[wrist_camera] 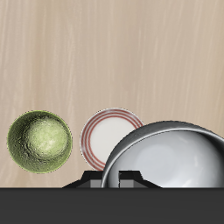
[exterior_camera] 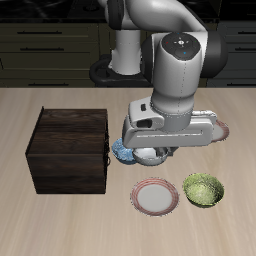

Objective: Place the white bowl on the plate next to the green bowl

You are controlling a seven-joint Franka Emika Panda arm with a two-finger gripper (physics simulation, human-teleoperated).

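Above the bench (exterior_camera: 60, 95), my end effector (exterior_camera: 150, 153) pinches the white bowl (wrist_camera: 166, 157) by its rim, held clear so I can carry it to the plate (wrist_camera: 108, 136) just beside the green bowl (wrist_camera: 39, 140).

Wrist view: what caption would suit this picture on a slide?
Gripper's-eye view: the white bowl looms close, with the plate and green bowl beyond.

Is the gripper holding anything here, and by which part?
The gripper appears to hold the white bowl at its rim; the exact contact is hidden.
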